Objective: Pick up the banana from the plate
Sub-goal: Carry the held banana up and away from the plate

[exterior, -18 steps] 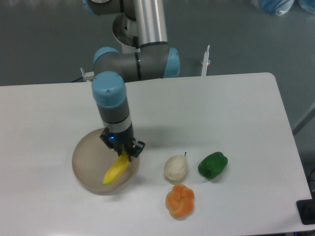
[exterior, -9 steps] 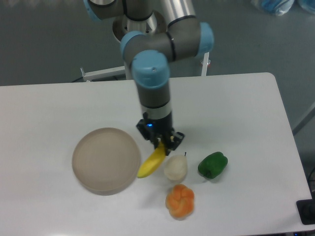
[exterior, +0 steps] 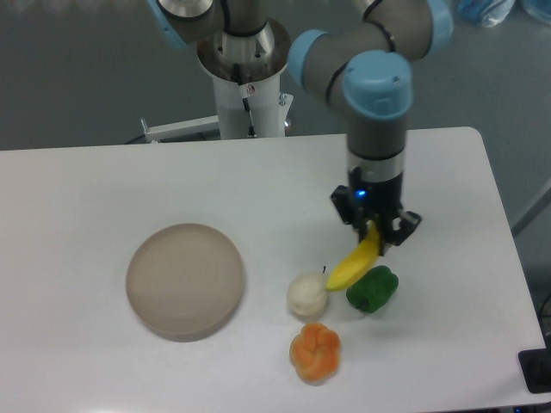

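My gripper (exterior: pixel 375 232) is shut on the upper end of the yellow banana (exterior: pixel 353 262), which hangs tilted down to the left, held above the table. The banana's lower tip is over the gap between the white pear-like fruit (exterior: pixel 307 293) and the green pepper (exterior: pixel 372 288). The round beige-tan plate (exterior: pixel 185 280) lies at the left of the table with nothing on it, well apart from the gripper.
A round orange fruit (exterior: pixel 315 351) lies near the front edge below the white fruit. The arm's base stands behind the table's far edge. The table's right edge is close to the gripper's right.
My gripper has carried the banana off the plate and to the right, past the white fruit, to above the green pepper. The plate is left bare.
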